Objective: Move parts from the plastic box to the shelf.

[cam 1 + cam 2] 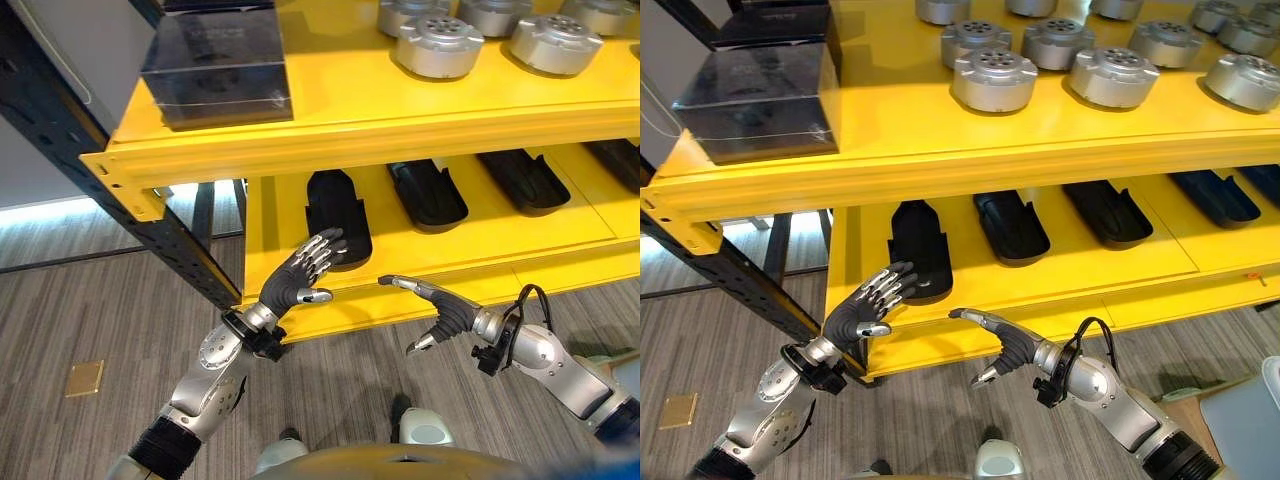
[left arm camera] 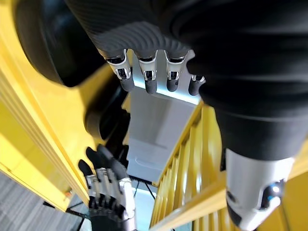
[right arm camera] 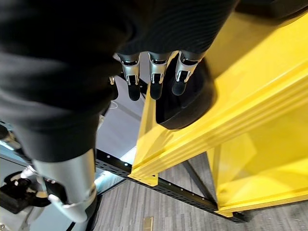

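Left eye view: four black elongated parts [image 1: 338, 216] lie side by side on the yellow shelf's [image 1: 420, 262] lower level, long axes running front to back. Left hand [image 1: 300, 275], fingers straight, reaches the leftmost part's front end; right hand [image 1: 437, 310], fingers spread and empty, hovers before the shelf's front edge.

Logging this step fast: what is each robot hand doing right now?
Left robot hand: open, holding nothing, at the black moulded part.
Right robot hand: open, empty.
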### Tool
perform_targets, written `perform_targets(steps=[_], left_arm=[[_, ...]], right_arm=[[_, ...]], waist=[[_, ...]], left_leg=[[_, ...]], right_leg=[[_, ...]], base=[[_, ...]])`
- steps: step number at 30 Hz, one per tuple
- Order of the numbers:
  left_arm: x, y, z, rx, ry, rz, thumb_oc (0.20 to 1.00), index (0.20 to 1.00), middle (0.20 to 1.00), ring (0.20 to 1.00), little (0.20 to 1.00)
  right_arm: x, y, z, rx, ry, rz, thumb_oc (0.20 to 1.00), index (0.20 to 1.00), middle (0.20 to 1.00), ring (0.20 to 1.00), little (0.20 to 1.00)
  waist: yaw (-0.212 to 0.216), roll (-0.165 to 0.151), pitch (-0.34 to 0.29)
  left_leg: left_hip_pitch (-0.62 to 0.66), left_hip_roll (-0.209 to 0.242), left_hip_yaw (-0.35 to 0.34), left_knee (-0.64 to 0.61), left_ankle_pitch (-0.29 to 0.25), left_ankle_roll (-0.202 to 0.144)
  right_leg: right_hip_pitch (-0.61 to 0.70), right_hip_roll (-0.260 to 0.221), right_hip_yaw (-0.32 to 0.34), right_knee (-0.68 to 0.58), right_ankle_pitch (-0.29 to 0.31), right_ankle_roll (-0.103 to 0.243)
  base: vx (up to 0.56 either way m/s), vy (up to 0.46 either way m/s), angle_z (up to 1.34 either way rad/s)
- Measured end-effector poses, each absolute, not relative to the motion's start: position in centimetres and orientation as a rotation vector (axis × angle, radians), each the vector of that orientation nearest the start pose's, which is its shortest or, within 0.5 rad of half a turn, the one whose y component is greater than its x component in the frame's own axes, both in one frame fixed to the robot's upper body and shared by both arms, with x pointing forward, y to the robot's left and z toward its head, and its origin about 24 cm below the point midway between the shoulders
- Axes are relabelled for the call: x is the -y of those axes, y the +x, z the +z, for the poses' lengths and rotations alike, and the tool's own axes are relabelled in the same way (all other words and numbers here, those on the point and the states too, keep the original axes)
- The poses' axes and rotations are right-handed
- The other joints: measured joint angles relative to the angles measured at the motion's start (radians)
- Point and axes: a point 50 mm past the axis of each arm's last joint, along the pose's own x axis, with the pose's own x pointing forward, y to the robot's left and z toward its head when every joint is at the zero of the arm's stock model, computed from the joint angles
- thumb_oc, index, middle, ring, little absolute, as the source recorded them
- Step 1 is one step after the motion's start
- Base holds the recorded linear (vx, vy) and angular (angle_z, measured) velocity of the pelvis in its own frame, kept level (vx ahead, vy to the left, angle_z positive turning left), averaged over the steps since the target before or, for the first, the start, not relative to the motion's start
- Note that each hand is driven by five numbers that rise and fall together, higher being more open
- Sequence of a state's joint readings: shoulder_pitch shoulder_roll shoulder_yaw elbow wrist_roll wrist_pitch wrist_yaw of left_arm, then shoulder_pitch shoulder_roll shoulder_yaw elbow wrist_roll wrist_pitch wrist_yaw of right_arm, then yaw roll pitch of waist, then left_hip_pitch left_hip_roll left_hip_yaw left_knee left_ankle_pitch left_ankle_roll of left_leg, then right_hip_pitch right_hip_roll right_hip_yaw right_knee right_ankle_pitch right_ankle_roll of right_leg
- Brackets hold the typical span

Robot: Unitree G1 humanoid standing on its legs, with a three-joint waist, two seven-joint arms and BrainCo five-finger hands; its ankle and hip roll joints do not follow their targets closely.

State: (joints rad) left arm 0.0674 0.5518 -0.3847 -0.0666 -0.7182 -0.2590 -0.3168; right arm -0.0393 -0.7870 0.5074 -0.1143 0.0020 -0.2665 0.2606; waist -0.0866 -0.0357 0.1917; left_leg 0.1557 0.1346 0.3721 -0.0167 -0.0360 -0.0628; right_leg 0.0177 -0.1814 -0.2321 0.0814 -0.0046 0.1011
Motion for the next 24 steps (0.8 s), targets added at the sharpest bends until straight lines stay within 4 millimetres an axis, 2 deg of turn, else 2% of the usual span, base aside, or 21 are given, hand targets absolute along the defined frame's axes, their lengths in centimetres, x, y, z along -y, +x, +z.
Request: perform_targets(steps=[4, 6, 11, 13, 21, 24], left_arm=[[-15.6, 21.2, 4.5, 0.027, -0.238, -0.592, 1.0, 1.0, 1.0, 1.0, 1.0], [-15.8, 21.1, 4.5, 0.038, -0.234, -0.587, 1.0, 1.0, 1.0, 1.0, 1.0], [-15.6, 21.4, 7.5, 0.217, -0.259, -0.541, 1.0, 1.0, 1.0, 1.0, 1.0], [-15.8, 22.1, 9.6, 0.343, -0.282, -0.516, 1.0, 1.0, 1.0, 1.0, 1.0], [-15.9, 23.6, 11.5, 0.406, -0.276, -0.467, 1.0, 1.0, 1.0, 1.0, 1.0], [-16.0, 24.0, 12.1, 0.426, -0.272, -0.454, 1.0, 1.0, 1.0, 1.0, 1.0]], right_arm=[[15.2, 21.7, 5.1, 0.097, -0.721, 0.857, 1.0, 1.0, 1.0, 1.0, 1.0], [15.2, 21.9, 5.3, 0.11, -0.736, 0.851, 1.0, 1.0, 1.0, 1.0, 1.0], [14.3, 22.7, 6.0, 0.175, -0.806, 0.863, 1.0, 1.0, 1.0, 1.0, 1.0], [14.1, 23.3, 6.0, 0.192, -0.844, 0.847, 1.0, 1.0, 1.0, 1.0, 1.0], [14.0, 26.0, 7.6, 0.257, -0.926, 0.741, 1.0, 1.0, 1.0, 1.0, 1.0], [13.8, 27.1, 8.4, 0.309, -1.016, 0.714, 1.0, 1.0, 1.0, 1.0, 1.0]], waist=[[0.022, 0.004, 0.0], [0.051, 0.003, 0.003], [0.082, -0.004, 0.055], [0.104, -0.005, 0.096], [0.131, -0.004, 0.195], [0.134, 0.002, 0.238]], left_leg=[[-0.022, 0.004, -0.026, -0.021, 0.018, -0.004], [-0.035, 0.007, -0.028, -0.015, 0.018, -0.004], [-0.077, 0.007, -0.055, 0.003, 0.024, -0.004], [-0.106, 0.015, -0.077, 0.024, 0.025, -0.006], [-0.163, 0.028, -0.087, 0.066, 0.026, -0.008], [-0.18, 0.03, -0.091, 0.077, 0.026, -0.008]], right_leg=[[0.008, 0.011, -0.03, -0.043, 0.018, -0.002], [0.006, 0.016, -0.033, -0.062, 0.03, -0.005], [-0.007, 0.017, -0.058, -0.069, 0.037, -0.007], [-0.011, 0.021, -0.079, -0.07, 0.038, -0.008], [-0.05, 0.029, -0.084, -0.057, 0.045, -0.022], [-0.065, 0.028, -0.084, -0.047, 0.047, -0.026]], base=[[-0.03, 0.019, 0.19], [-0.07, 0.013, 0.08], [-0.07, -0.015, 0.15], [-0.11, -0.094, 0.24], [-0.07, -0.025, 0.04], [-0.05, 0.005, 0.01]])
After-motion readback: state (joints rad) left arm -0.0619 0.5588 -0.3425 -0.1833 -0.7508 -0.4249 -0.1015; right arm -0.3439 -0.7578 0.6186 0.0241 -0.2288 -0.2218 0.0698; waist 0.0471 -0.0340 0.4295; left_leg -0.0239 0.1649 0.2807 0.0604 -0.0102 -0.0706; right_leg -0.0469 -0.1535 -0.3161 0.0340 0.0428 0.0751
